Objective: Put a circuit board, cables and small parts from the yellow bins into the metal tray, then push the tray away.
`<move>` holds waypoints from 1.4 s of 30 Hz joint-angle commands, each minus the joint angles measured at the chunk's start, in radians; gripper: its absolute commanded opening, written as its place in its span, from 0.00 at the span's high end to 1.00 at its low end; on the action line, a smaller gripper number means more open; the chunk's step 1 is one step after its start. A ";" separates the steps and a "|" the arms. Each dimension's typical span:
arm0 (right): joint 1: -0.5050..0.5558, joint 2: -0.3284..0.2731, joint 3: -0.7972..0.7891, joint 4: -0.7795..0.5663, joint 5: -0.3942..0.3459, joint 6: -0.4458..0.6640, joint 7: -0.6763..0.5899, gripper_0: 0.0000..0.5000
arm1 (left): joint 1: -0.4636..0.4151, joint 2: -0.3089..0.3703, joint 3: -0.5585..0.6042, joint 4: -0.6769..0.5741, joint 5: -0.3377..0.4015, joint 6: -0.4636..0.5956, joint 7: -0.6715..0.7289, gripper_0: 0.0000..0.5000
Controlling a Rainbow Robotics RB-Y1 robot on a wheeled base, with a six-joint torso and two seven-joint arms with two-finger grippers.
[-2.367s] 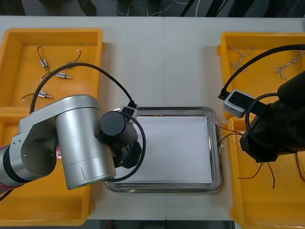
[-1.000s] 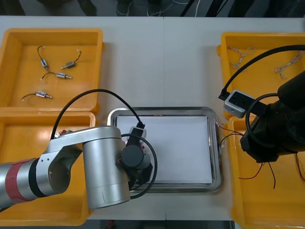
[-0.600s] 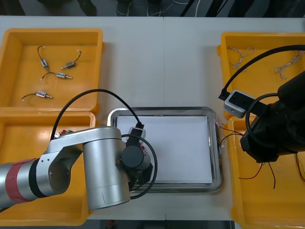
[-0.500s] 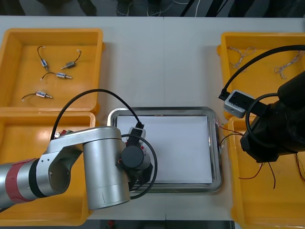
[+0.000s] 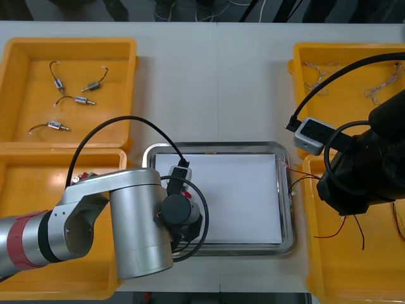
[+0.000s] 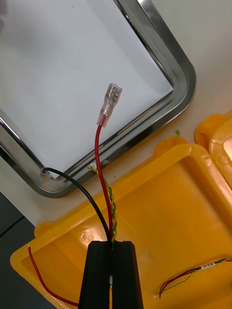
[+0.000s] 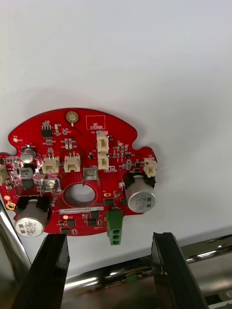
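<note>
Board lying in the tray, cable pinched above the bin

Left jaws stand released over the near left corner of the metal tray [image 5: 288,190], their black fingers [image 7: 48,270] apart, and the round red circuit board [image 7: 79,174] lies flat on the white liner just beyond the tips. The board carries white plug sockets, two silver cans, a green terminal block, a centre hole and a white strip label whose print is too small to read. Right jaws are clenched on the red and yellow cable [image 6: 99,159] above the near right yellow bin [image 6: 159,203]; its red lead ends in a clear-sleeved metal tab at the tray's shiny right edge. A black cable [image 6: 82,190] curves beside it toward the tray's corner. Small metal parts [image 5: 82,100] lie in the far left bin [image 5: 69,42].
</note>
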 commanded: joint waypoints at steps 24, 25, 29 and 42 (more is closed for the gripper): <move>-0.226 0.201 0.384 0.134 0.180 -0.111 0.189 1.00 | -0.021 0.109 0.442 -0.141 0.332 0.243 -0.056 0.00; -0.226 0.201 0.398 0.142 0.191 -0.131 0.217 1.00 | -0.021 0.122 0.477 -0.141 0.355 0.258 -0.076 0.00; -0.225 0.201 0.435 0.160 0.211 -0.168 0.292 1.00 | -0.021 0.151 0.573 -0.141 0.418 0.306 -0.133 0.00; -0.219 0.258 0.559 0.182 0.350 -0.183 0.467 1.00 | -0.019 0.261 0.838 -0.064 0.584 0.333 -0.262 0.00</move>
